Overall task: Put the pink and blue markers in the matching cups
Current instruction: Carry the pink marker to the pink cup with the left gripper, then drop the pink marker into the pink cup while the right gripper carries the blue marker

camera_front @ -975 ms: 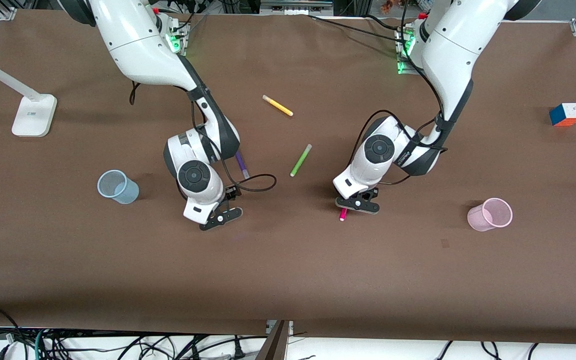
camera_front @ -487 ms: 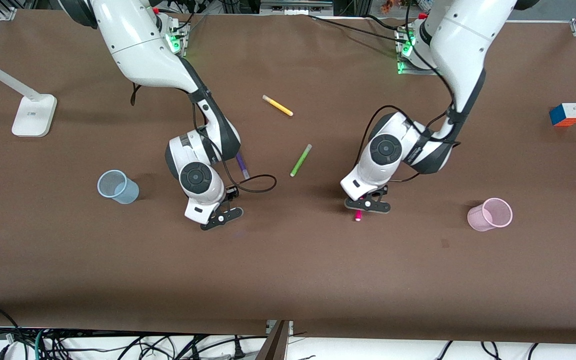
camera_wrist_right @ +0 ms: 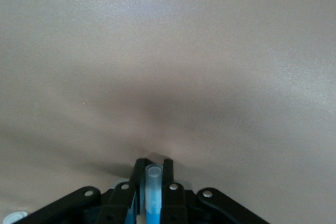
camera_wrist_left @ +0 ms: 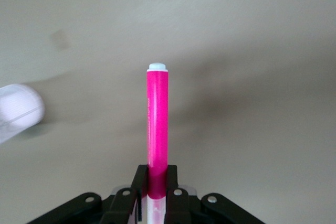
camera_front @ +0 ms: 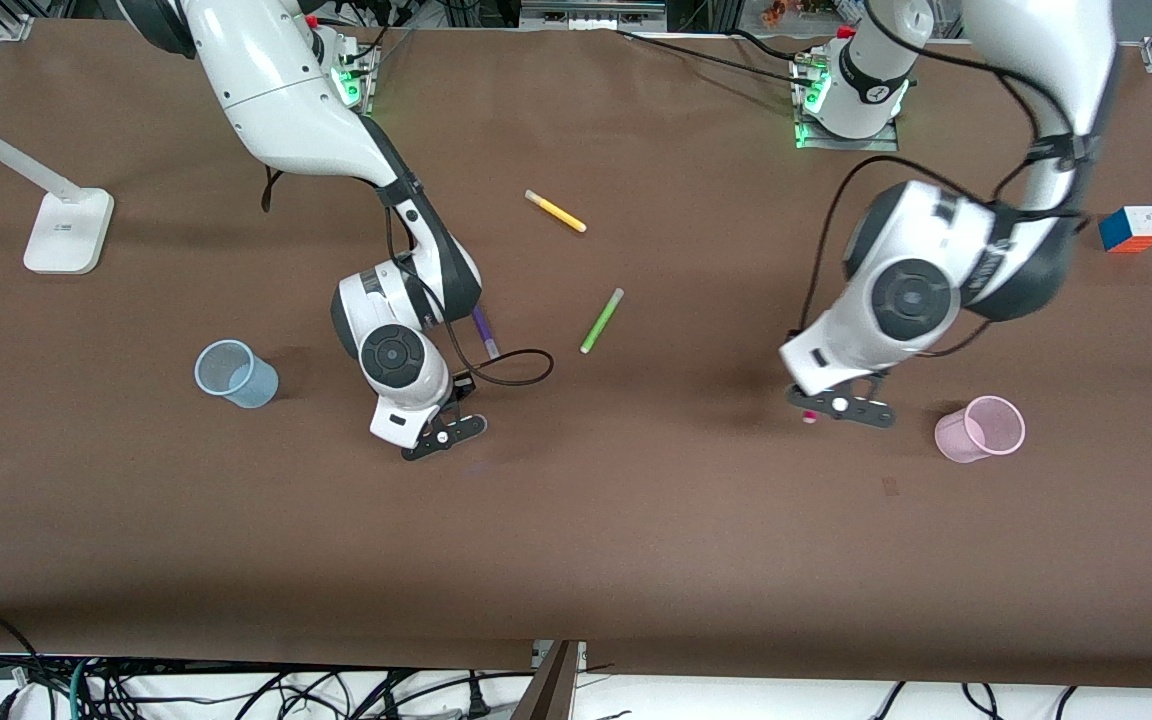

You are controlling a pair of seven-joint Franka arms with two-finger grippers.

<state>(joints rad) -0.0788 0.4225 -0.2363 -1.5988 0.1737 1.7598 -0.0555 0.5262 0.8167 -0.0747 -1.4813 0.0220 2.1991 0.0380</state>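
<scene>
My left gripper (camera_front: 836, 408) is shut on the pink marker (camera_wrist_left: 157, 124) and holds it above the table, beside the pale pink cup (camera_front: 981, 428), toward the right arm's end of it. Only the marker's tip (camera_front: 809, 416) shows in the front view. The cup shows blurred in the left wrist view (camera_wrist_left: 16, 111). My right gripper (camera_front: 441, 435) is low over the table, some way from the pale blue cup (camera_front: 234, 374) toward the left arm's end. It is shut on the blue marker (camera_wrist_right: 153, 184), greyish cap forward; the marker is hidden in the front view.
A dark purple pen (camera_front: 483, 333), a lime green pen (camera_front: 601, 320) and a yellow pen (camera_front: 555, 211) lie mid-table. A black cable loop (camera_front: 516, 366) hangs by the right wrist. A colour cube (camera_front: 1132, 229) sits at the left arm's end, a white lamp base (camera_front: 68, 230) at the right arm's end.
My left arm has risen and swung toward the pink cup, carrying the pink marker with it. The right arm has hardly moved.
</scene>
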